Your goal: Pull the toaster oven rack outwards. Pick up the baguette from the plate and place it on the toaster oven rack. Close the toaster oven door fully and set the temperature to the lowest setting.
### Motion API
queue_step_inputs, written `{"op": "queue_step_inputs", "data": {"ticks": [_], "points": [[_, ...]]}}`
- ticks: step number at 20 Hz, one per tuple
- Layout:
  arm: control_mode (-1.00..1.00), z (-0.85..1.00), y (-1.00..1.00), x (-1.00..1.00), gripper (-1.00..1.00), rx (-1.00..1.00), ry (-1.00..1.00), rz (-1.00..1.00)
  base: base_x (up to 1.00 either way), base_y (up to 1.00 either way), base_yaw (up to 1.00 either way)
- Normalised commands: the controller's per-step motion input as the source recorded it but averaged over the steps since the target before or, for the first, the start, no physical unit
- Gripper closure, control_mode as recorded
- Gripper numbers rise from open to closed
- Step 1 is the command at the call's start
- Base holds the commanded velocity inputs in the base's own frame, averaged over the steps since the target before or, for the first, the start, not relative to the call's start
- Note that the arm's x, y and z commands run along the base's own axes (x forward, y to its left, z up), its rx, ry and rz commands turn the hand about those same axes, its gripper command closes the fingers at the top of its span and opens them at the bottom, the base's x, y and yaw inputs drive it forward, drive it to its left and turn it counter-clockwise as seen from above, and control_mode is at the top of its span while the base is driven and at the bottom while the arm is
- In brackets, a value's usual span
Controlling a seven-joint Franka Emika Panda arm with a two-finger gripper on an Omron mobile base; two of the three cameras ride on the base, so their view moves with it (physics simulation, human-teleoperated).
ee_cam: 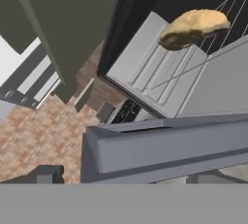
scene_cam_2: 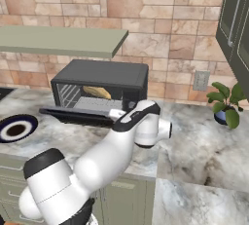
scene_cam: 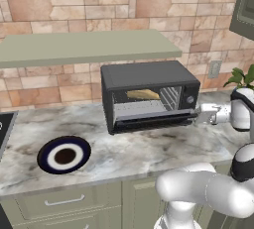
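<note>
The baguette (scene_cam: 143,94) already lies on the toaster oven rack (scene_cam: 141,108) inside the toaster oven (scene_cam: 149,95), and the plate (scene_cam: 64,154) sits bare on the desk (scene_cam: 149,148), well off to the far side from the gripper (scene_cam: 202,115). So the step in hand looks like closing the toaster oven door (scene_cam: 154,120), which is partly raised. The gripper is released, jaws spread wide and holding nothing, right at the door's knob-side end. From the hand view, the door's front edge lies just ahead of it, the loaf farther in. I'd get under that edge and push up and inward in an arc about the bottom hinge, steadily, so the rack slides in and the door seats fully.
</note>
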Motion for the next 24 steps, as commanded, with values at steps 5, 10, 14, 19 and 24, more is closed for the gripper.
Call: {"op": "queue_step_inputs", "data": {"ticks": [5, 10, 14, 19, 24], "points": [[-1.0, 0.37, 0.75, 0.27, -1.0, -0.1, -0.32, -0.23, 0.0, 0.0, 0.0], [-1.0, 0.35, 0.78, 0.25, -1.0, -0.11, -0.35, -0.22, 0.0, 0.0, 0.0], [-1.0, 0.34, 0.75, 0.29, -1.0, -0.1, -0.33, -0.24, 0.0, 0.0, 0.0], [-1.0, 0.37, 0.74, 0.35, -1.0, -0.12, -0.41, -0.23, 0.0, 0.0, 0.0], [-1.0, 0.31, 0.65, 0.36, -1.0, -0.11, -0.44, -0.23, 0.0, 0.0, 0.0]]}}
